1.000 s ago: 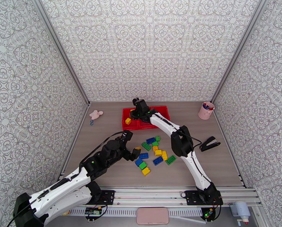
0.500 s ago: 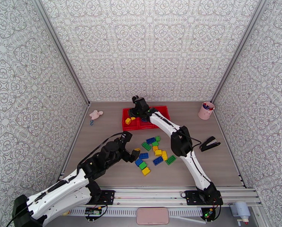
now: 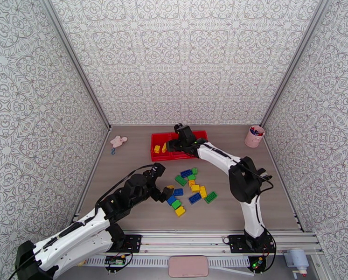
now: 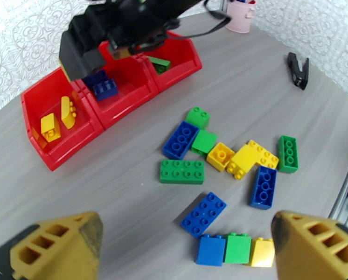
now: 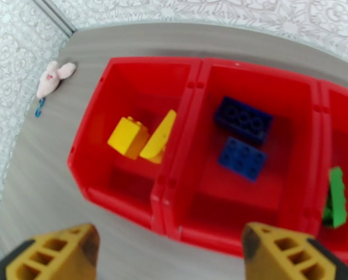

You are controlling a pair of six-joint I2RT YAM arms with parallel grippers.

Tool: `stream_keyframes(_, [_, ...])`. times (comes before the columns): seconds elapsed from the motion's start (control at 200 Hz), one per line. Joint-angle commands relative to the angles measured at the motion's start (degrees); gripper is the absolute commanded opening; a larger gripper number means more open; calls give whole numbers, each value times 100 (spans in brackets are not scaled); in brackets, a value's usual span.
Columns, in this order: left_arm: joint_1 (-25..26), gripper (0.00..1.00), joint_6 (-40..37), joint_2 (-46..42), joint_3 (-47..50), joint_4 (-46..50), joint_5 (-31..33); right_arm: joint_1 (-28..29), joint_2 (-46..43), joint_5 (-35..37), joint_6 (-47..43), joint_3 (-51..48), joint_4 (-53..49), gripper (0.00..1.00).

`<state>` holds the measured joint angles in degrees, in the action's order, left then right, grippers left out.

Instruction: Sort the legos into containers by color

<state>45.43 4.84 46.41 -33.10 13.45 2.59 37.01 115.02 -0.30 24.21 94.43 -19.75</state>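
Left jaws: we found them spread wide with nothing between; the left gripper [image 4: 185, 234] hung above the table [image 4: 104, 192], over the near side of the loose legos [image 4: 220, 173].
Right jaws: we found these parted too, and empty; the right gripper [image 5: 171, 248] hung over the near wall of the red tray [image 5: 150, 62].
Under the left gripper: a short blue brick [image 4: 210, 249], a short green brick [image 4: 238, 248] and a short yellow brick [image 4: 261, 252] lay touching in a row, with a long blue brick [image 4: 203, 214] just beyond them.
Rest of the pile: we saw blue, green and yellow pieces mixed on the table between the two arms, apart from the tray.
Tray, left compartment: the yellow pair [image 5: 127, 136] sat here, one piece tilted against the divider.
Tray, middle compartment: the blue pair [image 5: 243, 118] lay flat, just beside each other.
Tray, right compartment: the sorted green brick [image 5: 335, 197] stood on edge near the divider.
Farther out: a pink mouse toy [image 5: 52, 79] lay left of the tray, a pink cup [image 3: 254, 136] stood at the far right, and a black clip [image 4: 297, 71] lay right of the pile.
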Motion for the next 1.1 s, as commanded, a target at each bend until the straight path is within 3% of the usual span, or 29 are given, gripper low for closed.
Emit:
stream_keyframes(0.0, [-34, 100, -340, -92, 12, 53, -199, -78, -478, 357, 305, -716, -57, 83])
stream_keyframes(0.305, [46, 100, -786, -136, -38, 131, -187, -521, -1021, -92, 537, -2049, -455, 73])
stream_keyframes(0.56, [62, 100, -975, -217, 337, -510, -427, -765, -569, -198, 991, -1823, -1150, 59])
stream_keyframes(0.85, [178, 100, -1090, -245, 366, -662, -331, -785, -148, -523, 787, -1607, -1274, 53])
stream_keyframes(1.095, [202, 100, -1262, -277, 502, -861, -310, -894, -576, -260, 867, -2151, -1479, 47])
